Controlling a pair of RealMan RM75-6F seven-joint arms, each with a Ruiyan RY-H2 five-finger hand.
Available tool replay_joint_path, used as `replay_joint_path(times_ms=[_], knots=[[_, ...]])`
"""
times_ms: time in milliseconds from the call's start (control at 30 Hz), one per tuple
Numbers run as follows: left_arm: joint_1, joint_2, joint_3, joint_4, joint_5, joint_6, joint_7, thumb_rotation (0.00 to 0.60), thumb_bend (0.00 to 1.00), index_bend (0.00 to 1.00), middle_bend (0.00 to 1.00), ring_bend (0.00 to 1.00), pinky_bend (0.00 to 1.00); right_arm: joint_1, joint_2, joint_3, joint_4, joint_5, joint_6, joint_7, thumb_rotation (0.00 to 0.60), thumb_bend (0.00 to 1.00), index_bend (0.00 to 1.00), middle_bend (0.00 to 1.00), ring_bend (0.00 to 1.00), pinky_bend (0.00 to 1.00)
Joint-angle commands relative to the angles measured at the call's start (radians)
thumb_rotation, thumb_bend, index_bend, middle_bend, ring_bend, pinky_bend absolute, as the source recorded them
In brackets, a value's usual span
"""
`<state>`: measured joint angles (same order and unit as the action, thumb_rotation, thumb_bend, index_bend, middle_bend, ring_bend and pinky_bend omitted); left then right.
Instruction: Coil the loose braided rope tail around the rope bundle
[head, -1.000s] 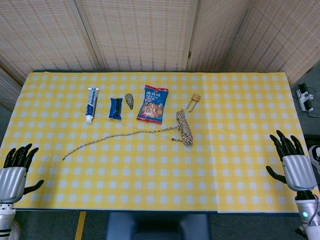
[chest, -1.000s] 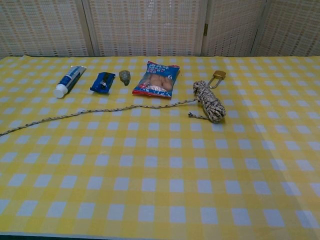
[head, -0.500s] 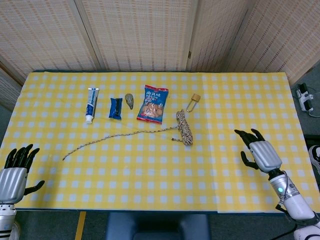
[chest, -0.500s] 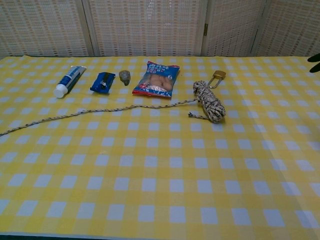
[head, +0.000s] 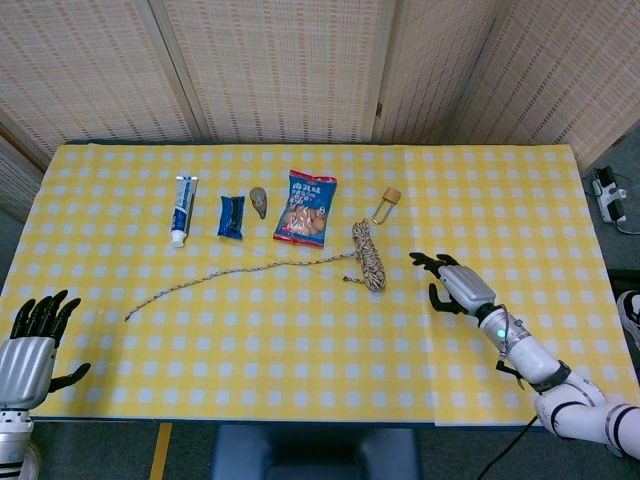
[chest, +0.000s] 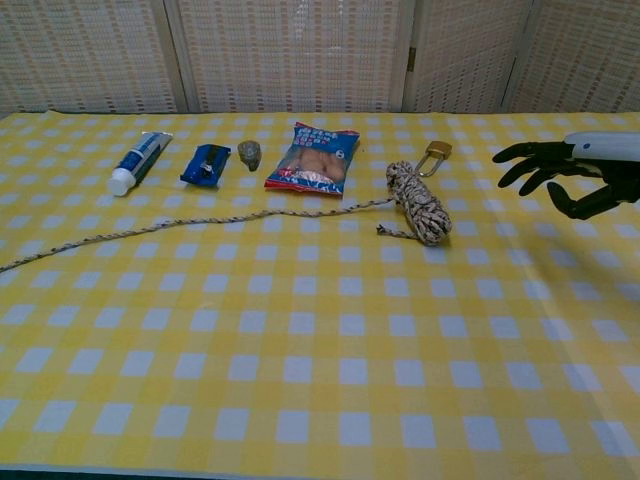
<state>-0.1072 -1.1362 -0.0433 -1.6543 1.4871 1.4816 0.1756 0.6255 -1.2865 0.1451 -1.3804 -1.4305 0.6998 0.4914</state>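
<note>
Fingers (chest: 520, 153) of the right hand (head: 457, 283) spread apart, holding nothing — hand hovers over the table (head: 300, 370), just right of the bundle (head: 369, 256), not touching. Left hand (head: 28, 350) at the table's near left corner, fingers also apart, empty. Bundle lies mid-table; its tail (head: 230, 274) trails leftward, slack and uncoiled. Behind it — snack bag (head: 306, 208), padlock (head: 386, 204), toothpaste (head: 184, 209).

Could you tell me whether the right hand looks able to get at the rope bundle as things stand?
Probably yes. The right hand hovers open just beside the rope bundle, fingers pointing toward it, with only bare tablecloth between them. The padlock and snack bag lie farther back, off that path.
</note>
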Motion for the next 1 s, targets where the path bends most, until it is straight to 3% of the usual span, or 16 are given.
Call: replay_joint_path(times_ms=[33, 367, 733, 900, 1000], knots=[[0.001, 0.000, 0.001, 0.002, 0.002, 0.001, -0.004, 0.600, 0.18, 0.15, 0.09, 0.09, 0.00, 0.041, -0.051, -0.005, 0.064, -0.019, -0.031, 0.051, 0.600, 0.84, 0.00, 0.19, 0.20, 0.00], [0.002, -0.002, 0.003, 0.010, -0.001, -0.004, -0.011, 0.600, 0.18, 0.15, 0.09, 0.09, 0.00, 0.110, -0.149, -0.038, 0.150, -0.066, -0.051, 0.090, 0.600, 0.84, 0.00, 0.19, 0.20, 0.00], [0.003, -0.010, 0.007, 0.031, -0.004, -0.009, -0.028, 0.600, 0.18, 0.16, 0.09, 0.09, 0.00, 0.181, -0.219, -0.062, 0.117, -0.134, -0.019, 0.081, 0.600, 0.84, 0.00, 0.19, 0.20, 0.00], [0.007, -0.012, 0.008, 0.044, -0.007, -0.010, -0.043, 0.600, 0.18, 0.15, 0.09, 0.09, 0.00, 0.185, -0.184, -0.057, 0.058, -0.158, 0.051, 0.028, 0.600, 0.84, 0.00, 0.19, 0.20, 0.00], [0.009, -0.014, 0.009, 0.054, -0.012, -0.012, -0.051, 0.600, 0.18, 0.16, 0.09, 0.09, 0.00, 0.172, -0.130, -0.040, 0.026, -0.138, 0.091, -0.071, 0.600, 0.84, 0.00, 0.19, 0.21, 0.00]])
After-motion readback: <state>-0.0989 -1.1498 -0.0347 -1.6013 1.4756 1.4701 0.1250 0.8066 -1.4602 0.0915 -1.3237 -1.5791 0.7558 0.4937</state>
